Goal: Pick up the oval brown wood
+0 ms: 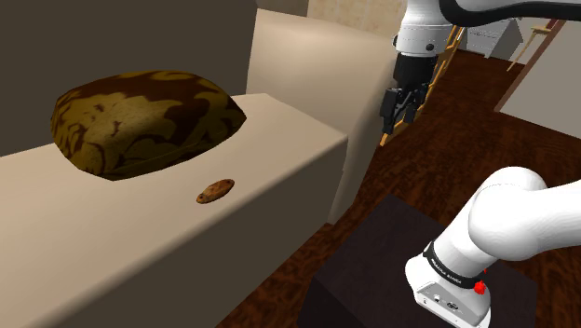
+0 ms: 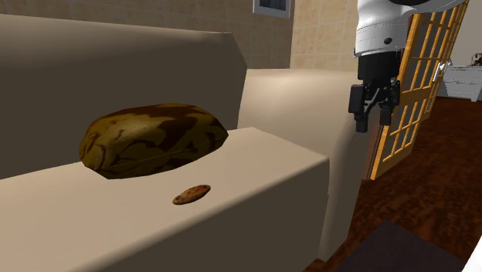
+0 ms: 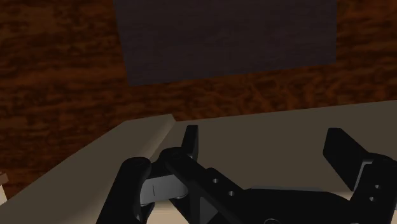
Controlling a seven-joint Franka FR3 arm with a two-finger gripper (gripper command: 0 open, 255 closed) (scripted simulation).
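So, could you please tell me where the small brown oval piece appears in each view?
Shoulder view: the brown oval lies on the beige seat, just below the patterned cushion.
Second exterior view: lower centre, below the same cushion.
Wrist view: the open gripper hangs over a beige sofa surface.
Shared landmark: the cushion.

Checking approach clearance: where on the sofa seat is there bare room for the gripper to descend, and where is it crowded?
Bare sofa seat runs from the oval brown piece to the front edge and toward the seat's end. Crowded only behind it, near the patterned cushion. The open gripper hangs clear.
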